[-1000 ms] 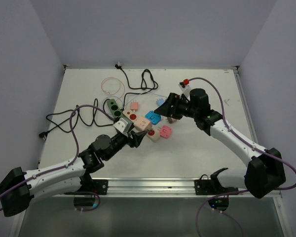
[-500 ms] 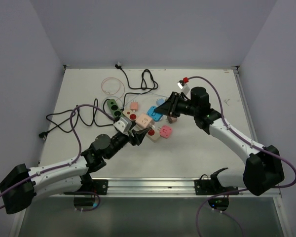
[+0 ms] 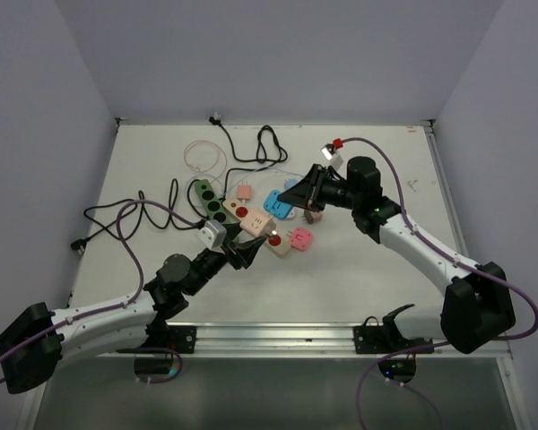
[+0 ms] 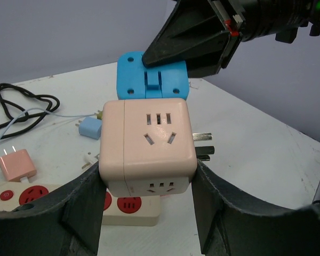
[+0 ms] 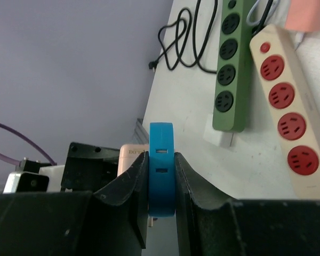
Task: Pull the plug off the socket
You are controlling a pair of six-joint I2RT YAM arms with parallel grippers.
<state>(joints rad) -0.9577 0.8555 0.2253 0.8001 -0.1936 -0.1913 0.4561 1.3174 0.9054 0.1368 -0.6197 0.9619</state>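
A peach cube socket (image 4: 148, 146) is held off the table, my left gripper (image 4: 148, 181) shut on its two sides. Bare prongs stick out of its right face. Just behind it hangs the blue plug (image 4: 152, 82), which my right gripper (image 5: 161, 160) is shut on by its flat faces (image 5: 161, 176). From the top view the blue plug (image 3: 275, 202) sits up and right of the cube (image 3: 255, 226), with a small gap between them. My left gripper (image 3: 247, 242) and right gripper (image 3: 291, 193) face each other over the table's middle.
A green power strip (image 3: 208, 197) lies left of the cube and a cream strip with red sockets (image 3: 238, 211) runs beneath it. A pink adapter (image 3: 298, 237) lies to the right and a pink plug (image 3: 244, 191) behind. Black cables (image 3: 125, 215) loop across the left and back.
My right gripper has shut on the blue plug and drawn it up and away from the cube. My left arm has held the cube nearly in place.
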